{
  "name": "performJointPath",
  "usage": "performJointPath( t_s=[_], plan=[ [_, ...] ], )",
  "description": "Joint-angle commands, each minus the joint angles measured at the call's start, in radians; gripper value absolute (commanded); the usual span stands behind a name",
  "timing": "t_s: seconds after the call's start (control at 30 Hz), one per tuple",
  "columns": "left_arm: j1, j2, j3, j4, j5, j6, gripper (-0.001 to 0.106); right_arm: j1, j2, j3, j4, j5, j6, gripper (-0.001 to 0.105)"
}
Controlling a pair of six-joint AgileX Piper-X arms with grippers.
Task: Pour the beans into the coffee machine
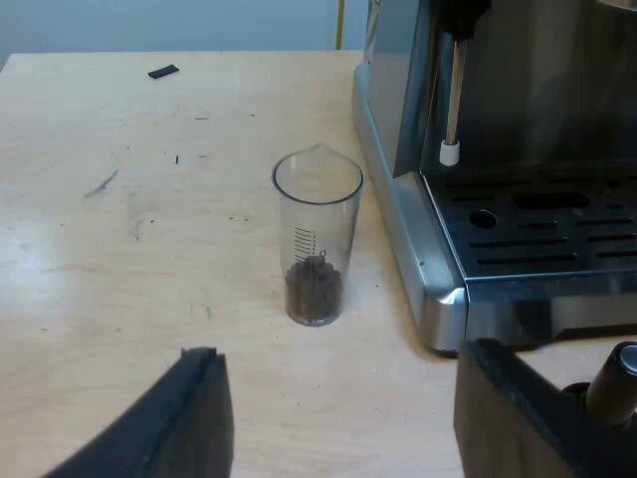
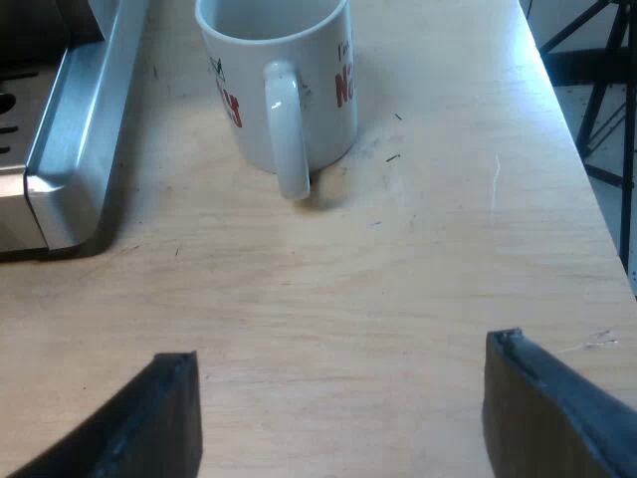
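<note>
Hovering over pale wooden table (image 1: 119, 249), my left gripper (image 1: 340, 355) jaws wide apart; clear plastic measuring glass (image 1: 318, 214) holding dark beans (image 1: 315, 292) stands upright beside steel espresso machine (image 1: 418, 259). Likewise my right gripper (image 2: 341, 351) jaws apart, near white ceramic mug (image 2: 289, 90).

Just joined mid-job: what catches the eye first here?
The measuring glass, upright on the table beside the espresso machine with dark beans in its bottom, stands ahead of the open left gripper. A white mug with red lettering stands by the machine's base, its handle turned toward the open right gripper.
</note>
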Motion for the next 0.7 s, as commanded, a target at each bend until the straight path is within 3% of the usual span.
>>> performJointPath(
  t_s=[0.03, 0.17, 0.5, 0.7],
  plan=[
    [-0.001, -0.036, -0.006, -0.001, -0.002, 0.0, 0.061, -0.007, -0.038, -0.013, 0.001, -0.006, -0.004, 0.062],
    [-0.001, -0.036, -0.006, -0.001, 0.0, 0.004, 0.077, -0.007, -0.038, -0.013, 0.001, -0.006, -0.004, 0.062],
    [-0.001, -0.036, -0.006, -0.001, 0.0, 0.004, 0.076, -0.007, -0.038, -0.049, 0.048, -0.031, -0.062, 0.062],
    [-0.001, -0.036, -0.006, -0.001, 0.0, 0.004, 0.076, -0.007, 0.002, -0.131, 0.085, -0.069, -0.124, 0.062]
  ],
)
